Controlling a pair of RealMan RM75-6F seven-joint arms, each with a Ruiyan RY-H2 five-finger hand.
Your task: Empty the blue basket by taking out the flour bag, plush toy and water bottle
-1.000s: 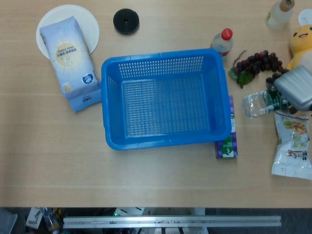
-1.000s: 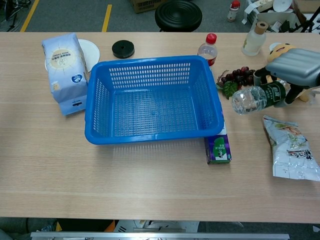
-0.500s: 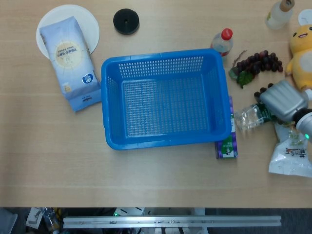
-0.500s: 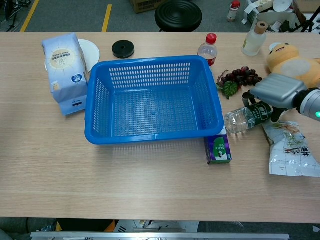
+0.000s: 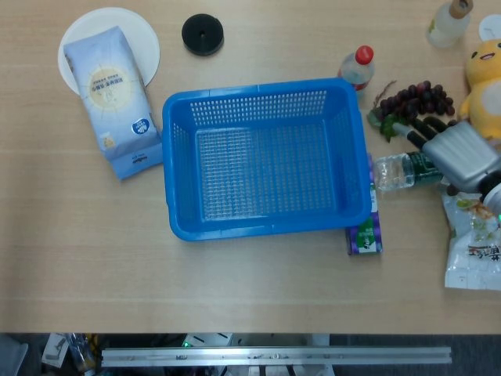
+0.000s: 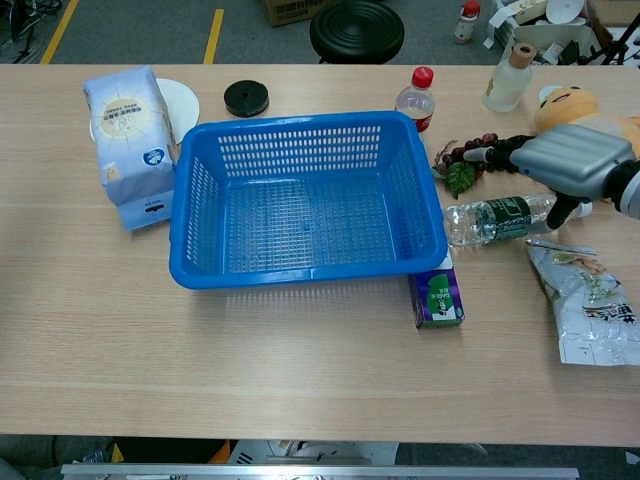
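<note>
From the head view, my right hand (image 5: 458, 150) sits at the right edge of the table (image 5: 258, 282), fingers stretched out toward the grapes (image 5: 415, 99) and spread apart, gripping nothing; the water bottle (image 5: 403, 170) lies on its side on the table just beside and below those fingers, its clear end close to the right wall of the blue basket (image 5: 266, 227); whether my palm touches its far end I cannot tell; the basket holds nothing; the flour bag (image 5: 113, 98) lies out at the left, its upper part on a white plate (image 5: 145, 39) and its lower end near the basket's left rim; the plush toy (image 5: 484, 74), yellow, sits at the far right edge beyond my hand; a red-capped bottle (image 5: 358, 68) stands by the basket's back right corner, a purple carton (image 5: 365, 233) lies against its front right corner, a snack packet (image 5: 473, 243) lies in front of my wrist, and a black disc (image 5: 203, 34) rests near the plate; my left hand shows nowhere. From the chest view, my right hand (image 6: 570, 162) is open above the table (image 6: 300, 370), fingers reaching left toward the grapes (image 6: 460, 160); the water bottle (image 6: 495, 219) lies flat just in front of it, its end near the blue basket (image 6: 300, 270); the flour bag (image 6: 130, 140) and plush toy (image 6: 570, 102) sit well apart on opposite sides.
</note>
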